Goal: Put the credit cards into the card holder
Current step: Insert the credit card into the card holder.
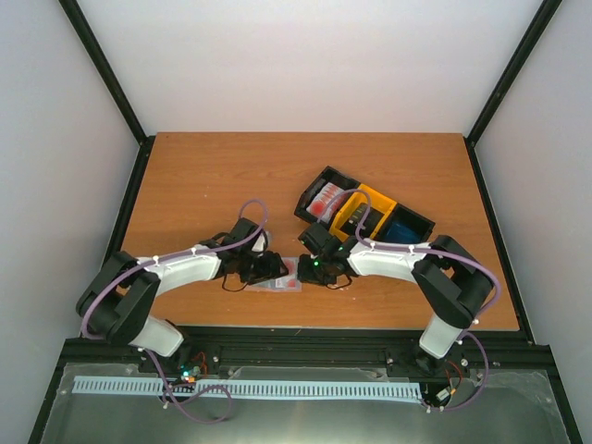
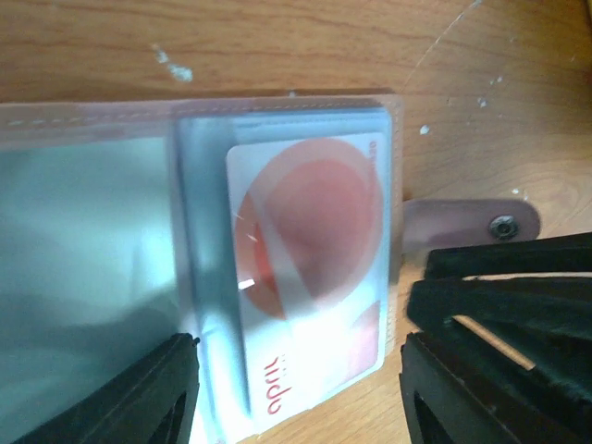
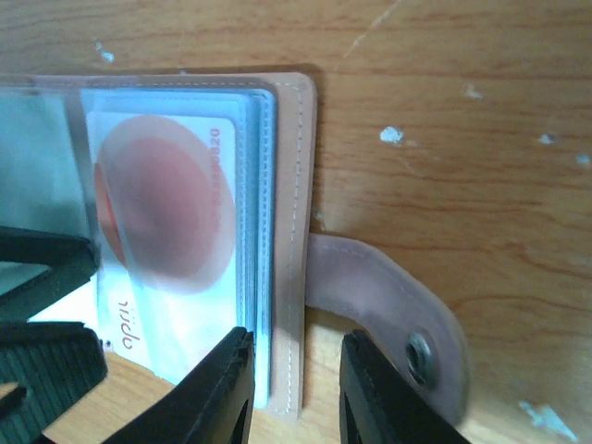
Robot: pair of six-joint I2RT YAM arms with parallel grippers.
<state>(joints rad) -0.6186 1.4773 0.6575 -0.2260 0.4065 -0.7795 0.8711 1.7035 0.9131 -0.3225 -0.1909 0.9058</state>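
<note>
- The card holder [image 1: 282, 277] lies open and flat on the table [image 1: 213, 176], near its front edge, between the two grippers.
- A red-and-white credit card [image 2: 310, 259] sits inside one of its see-through pockets, on the side nearest the tan border.
- A tan strap [image 3: 393, 310] with a metal snap sticks out from that border and lies on the wood.
- The left gripper [image 2: 296, 379] has its jaws wide apart. One finger is over the clear pockets and the other is just past the holder's strap edge, so the pocket with the card is between them.
- The right gripper [image 3: 294, 388] has its jaws only slightly apart, with the holder's tan border showing in the gap. I cannot tell whether they pinch it.
- The black-and-yellow tray [image 1: 375, 194] stands behind the right gripper. More red cards [image 1: 326, 199] are in its left compartment and blue cards [image 1: 403, 229] in its right one.
</note>
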